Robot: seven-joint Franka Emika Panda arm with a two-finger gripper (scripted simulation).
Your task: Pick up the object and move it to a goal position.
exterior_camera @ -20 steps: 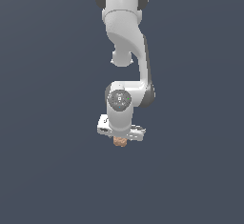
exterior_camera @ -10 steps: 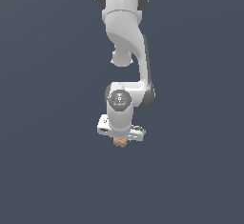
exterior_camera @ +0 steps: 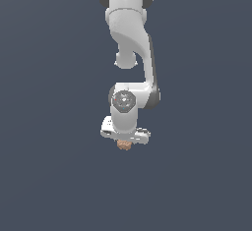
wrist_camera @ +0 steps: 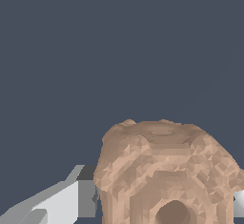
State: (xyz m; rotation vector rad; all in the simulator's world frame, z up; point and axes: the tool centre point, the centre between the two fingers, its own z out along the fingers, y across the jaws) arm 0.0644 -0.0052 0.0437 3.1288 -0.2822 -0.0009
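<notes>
The object (exterior_camera: pixel 123 145) is a small lumpy tan-orange chunk peeking out just under my white gripper (exterior_camera: pixel 124 143) in the exterior view. In the wrist view the object (wrist_camera: pixel 167 170) fills the lower middle, knobbly, with a dark hollow in its near face. A grey-white finger (wrist_camera: pixel 71 199) presses against one side of it, and a sliver of the other finger (wrist_camera: pixel 239 203) shows at the opposite side. The gripper is shut on the object. The arm hangs down from above, and its wrist hides most of the fingers in the exterior view.
A plain dark blue-grey surface (exterior_camera: pixel 49 176) lies all around the arm in both views. No other objects, containers or edges show.
</notes>
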